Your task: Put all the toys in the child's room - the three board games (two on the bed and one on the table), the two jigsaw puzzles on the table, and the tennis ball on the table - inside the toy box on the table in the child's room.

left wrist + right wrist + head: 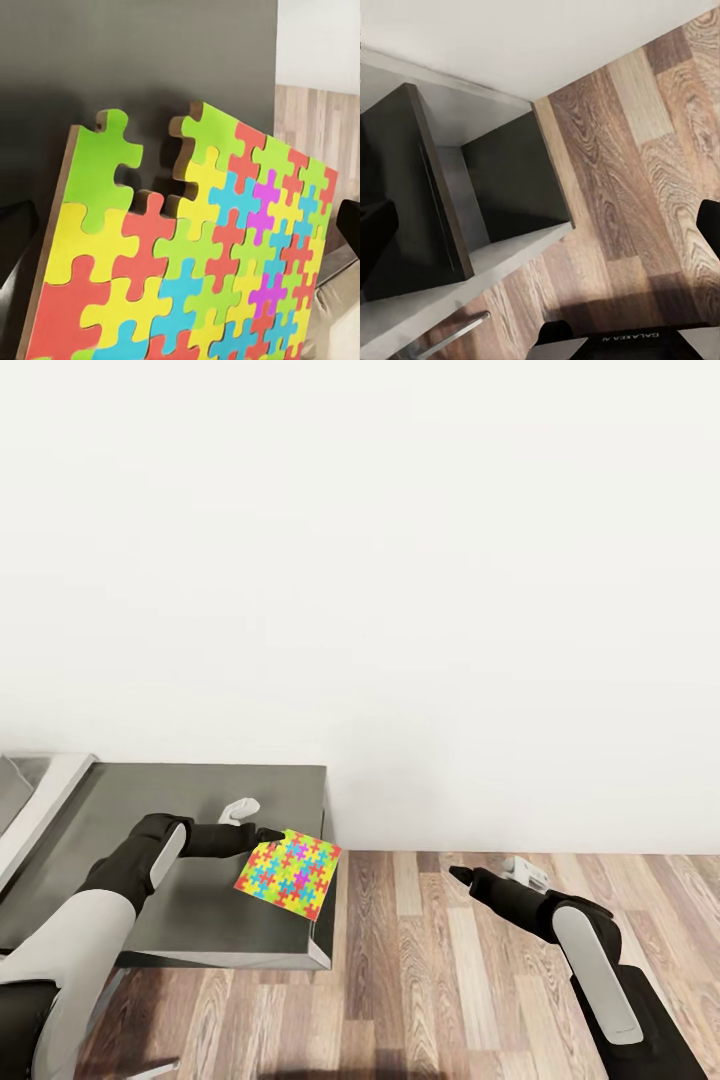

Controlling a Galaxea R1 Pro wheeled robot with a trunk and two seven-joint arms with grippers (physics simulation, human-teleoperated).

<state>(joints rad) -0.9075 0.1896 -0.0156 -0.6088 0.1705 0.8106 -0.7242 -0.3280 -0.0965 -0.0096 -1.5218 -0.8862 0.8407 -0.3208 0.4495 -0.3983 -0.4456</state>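
Observation:
One jigsaw puzzle [290, 873], a square sheet of bright yellow, green, red and blue pieces, hangs tilted over the right end of the table's lower dark grey section [180, 810]. My left gripper [268, 838] is open at the puzzle's far edge. In the left wrist view the puzzle [195, 262] shows close up, with one piece-shaped gap in its top edge. My right gripper [458, 875] hovers over the wood floor to the right of the table, its dark fingertips [711, 225] apart with nothing between them.
A pale grey higher desk top [35, 795] adjoins the dark section at the far left. A white wall [400, 560] stands behind. Wood-plank floor [480, 980] spreads to the right and front. The right wrist view looks at the table's dark end panel [510, 187].

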